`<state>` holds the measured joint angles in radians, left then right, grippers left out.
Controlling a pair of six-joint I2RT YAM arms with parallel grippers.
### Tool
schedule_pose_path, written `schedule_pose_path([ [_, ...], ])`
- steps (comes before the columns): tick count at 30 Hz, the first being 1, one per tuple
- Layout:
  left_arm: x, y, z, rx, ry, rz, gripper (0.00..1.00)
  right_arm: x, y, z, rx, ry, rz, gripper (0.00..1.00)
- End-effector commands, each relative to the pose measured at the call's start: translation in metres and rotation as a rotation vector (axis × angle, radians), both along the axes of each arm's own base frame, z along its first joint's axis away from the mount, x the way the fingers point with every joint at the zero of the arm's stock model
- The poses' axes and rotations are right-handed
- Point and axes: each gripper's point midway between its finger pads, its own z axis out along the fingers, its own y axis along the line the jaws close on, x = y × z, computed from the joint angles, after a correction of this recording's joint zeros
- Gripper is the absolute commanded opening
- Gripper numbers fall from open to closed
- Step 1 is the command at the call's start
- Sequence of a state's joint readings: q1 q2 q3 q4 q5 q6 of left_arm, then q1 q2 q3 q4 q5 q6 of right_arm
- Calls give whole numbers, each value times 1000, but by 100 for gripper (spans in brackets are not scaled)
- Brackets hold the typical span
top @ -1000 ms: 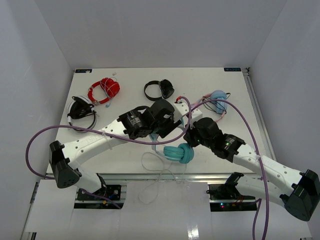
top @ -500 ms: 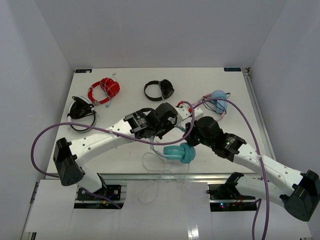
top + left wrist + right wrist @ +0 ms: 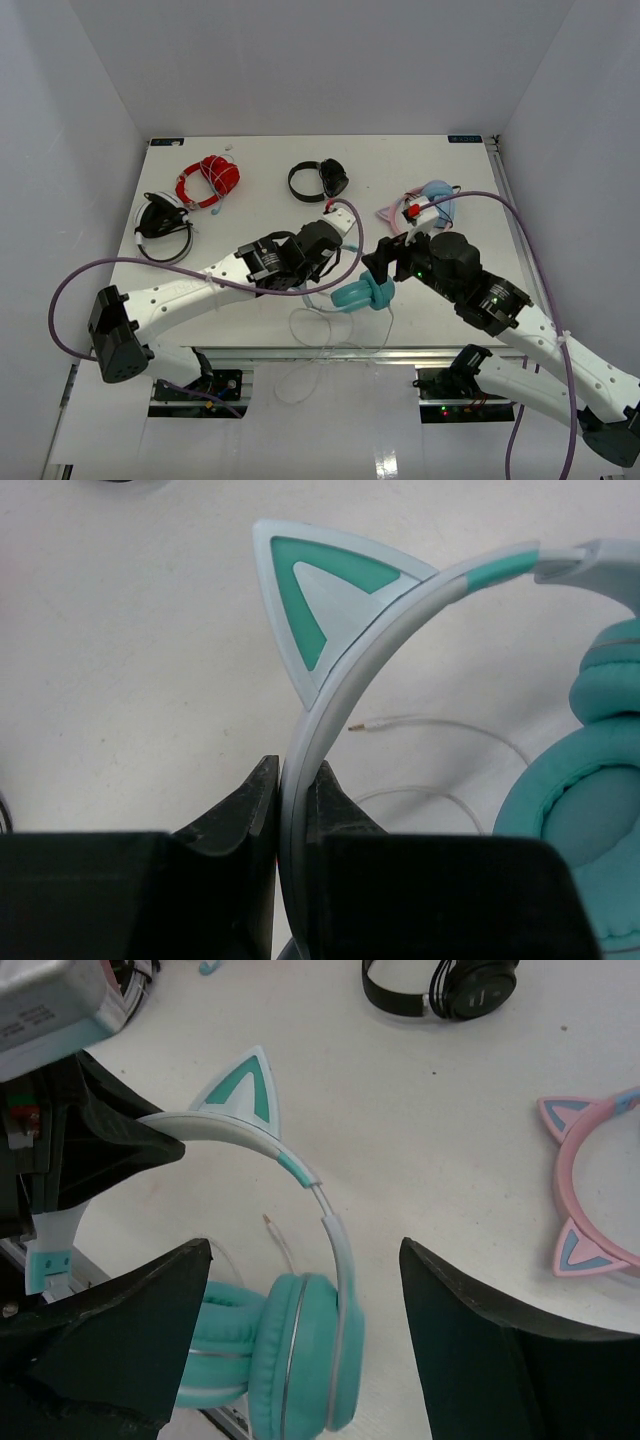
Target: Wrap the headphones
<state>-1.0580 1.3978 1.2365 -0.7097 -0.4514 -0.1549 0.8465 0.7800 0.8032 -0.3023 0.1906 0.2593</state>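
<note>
The teal headphones [image 3: 300, 1360] sat close to the near edge of the tabletop [image 3: 250, 150], about halfway along it. The left gripper [image 3: 295, 775] had its two black fingers pressed tight on the thin white headband, one on each side, just below a little cat ear [image 3: 320, 590]. The band curved up out of that pinch and over to the round soft cups. The right gripper [image 3: 305, 1250] hung over the cups with its fingers spread wide. One finger was on each side of the headphones, and neither one touched them. The thin white cable [image 3: 310, 325] lay in loose loops by the near edge, and some of it hung over that edge. Its bare end rested on the tabletop beside the cups. Red headphones [image 3: 208, 178] lay near the far left corner. A black pair [image 3: 320, 180] lay near the middle of the far edge, and another black pair [image 3: 163, 225] lay by the left edge. A light blue pair with a pink band [image 3: 432, 200] lay toward the right edge, just past the right gripper.
</note>
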Motion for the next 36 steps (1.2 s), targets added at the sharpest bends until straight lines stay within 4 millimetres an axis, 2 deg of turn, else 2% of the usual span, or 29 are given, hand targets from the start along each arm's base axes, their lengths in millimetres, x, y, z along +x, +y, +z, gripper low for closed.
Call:
schedule_pose_path([
  [1, 25, 28, 55, -238, -198, 334, 0, 0, 2, 23, 77, -33, -10, 84],
  [5, 29, 53, 55, -306, -263, 499, 0, -1, 7, 14, 97, -9, -2, 85],
  [9, 31, 73, 59, -415, -339, 623, 0, -3, 16, 20, 169, 5, 15, 86],
  [13, 31, 81, 52, -495, -363, 677, 0, -6, 24, 21, 266, 14, 30, 95],
  [16, 31, 81, 50, -531, -362, 685, 0, -5, 29, 12, 302, 40, 26, 96],
  [22, 29, 75, 55, -631, -342, 684, 0, -7, 46, 9, 392, 64, 71, 94],
  [27, 26, 74, 57, -700, -321, 685, 0, -7, 52, 23, 514, 45, 84, 94],
  [32, 24, 63, 51, -720, -276, 661, 0, -5, 56, 31, 624, 19, 95, 95],
  [34, 23, 61, 51, -729, -264, 655, 0, -3, 57, 32, 642, 13, 88, 98],
  [36, 23, 59, 51, -742, -255, 654, 0, 0, 56, 30, 649, 13, 72, 96],
])
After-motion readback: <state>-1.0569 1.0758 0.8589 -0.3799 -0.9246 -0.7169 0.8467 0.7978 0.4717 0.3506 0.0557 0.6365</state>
